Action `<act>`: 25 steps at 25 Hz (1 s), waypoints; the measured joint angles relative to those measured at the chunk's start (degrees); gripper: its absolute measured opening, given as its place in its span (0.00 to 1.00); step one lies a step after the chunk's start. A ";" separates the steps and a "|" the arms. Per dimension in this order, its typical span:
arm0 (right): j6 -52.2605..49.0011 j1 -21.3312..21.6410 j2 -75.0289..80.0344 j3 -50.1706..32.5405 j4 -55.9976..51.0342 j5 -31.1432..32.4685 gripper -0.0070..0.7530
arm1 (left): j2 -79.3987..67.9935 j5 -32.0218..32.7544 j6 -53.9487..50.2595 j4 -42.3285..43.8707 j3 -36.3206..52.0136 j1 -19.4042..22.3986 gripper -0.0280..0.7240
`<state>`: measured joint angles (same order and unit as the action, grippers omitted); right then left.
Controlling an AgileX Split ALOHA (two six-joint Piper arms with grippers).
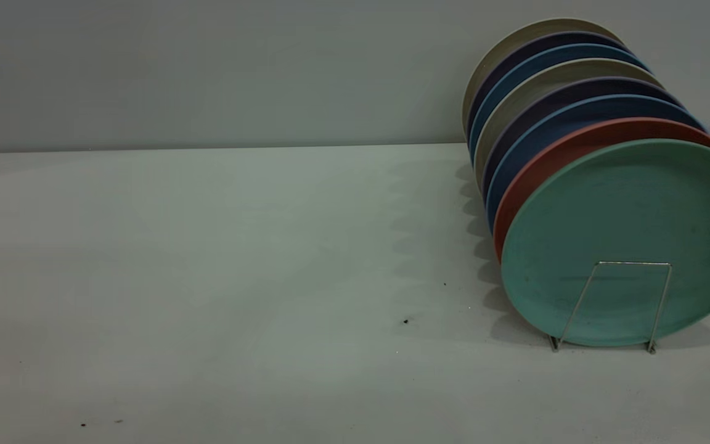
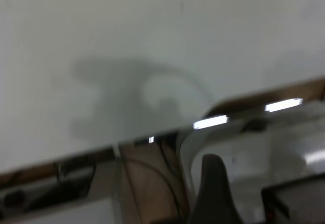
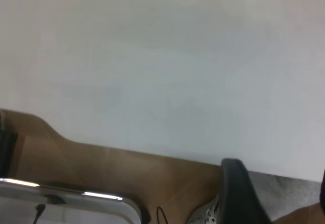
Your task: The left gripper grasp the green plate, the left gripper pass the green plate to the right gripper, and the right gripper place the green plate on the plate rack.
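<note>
The green plate [image 1: 626,234] stands on edge in the plate rack [image 1: 614,305], at the near end of the row, behind the front wire loop. Neither gripper shows in the exterior view. In the left wrist view my left gripper [image 2: 254,183] hangs over the table's edge, away from the plates; one black finger [image 2: 213,188] shows, with free space beside it, and nothing is held. In the right wrist view my right gripper [image 3: 279,186] is also at the table's edge; its fingers [image 3: 238,193] are partly open and empty.
Behind the green plate stand a salmon-pink plate [image 1: 577,145] and several blue, purple and beige plates [image 1: 540,74] in the same rack, at the table's right. The white table [image 1: 207,277] is bare apart from small dark specks [image 1: 405,320].
</note>
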<state>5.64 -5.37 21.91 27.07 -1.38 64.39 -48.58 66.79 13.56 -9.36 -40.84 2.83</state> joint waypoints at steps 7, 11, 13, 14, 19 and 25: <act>-0.87 -3.20 -3.76 0.00 -1.11 -0.02 0.54 | 11.96 -2.94 -0.67 4.49 12.57 0.00 0.81; -1.00 -3.20 -4.57 0.00 -1.29 0.03 0.54 | 17.12 -3.41 -3.95 6.15 12.82 0.00 0.81; -1.00 -3.20 -4.59 0.00 -1.30 0.03 0.54 | 19.60 -3.41 -4.82 6.56 12.88 0.00 0.81; -1.00 -3.20 -4.59 0.00 -1.35 0.03 0.54 | 20.63 -3.41 -5.04 6.57 12.88 0.00 0.81; -1.00 -3.20 -4.59 0.00 -1.41 0.03 0.54 | 27.29 -3.36 -5.32 6.62 12.92 0.00 0.81; -1.00 -2.65 -6.20 0.00 -1.58 0.03 0.54 | 34.86 -3.07 -5.37 6.62 12.92 0.00 0.81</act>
<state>4.65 -8.02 15.72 27.07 -2.97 64.42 -13.72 63.71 8.19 -2.74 -27.92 2.83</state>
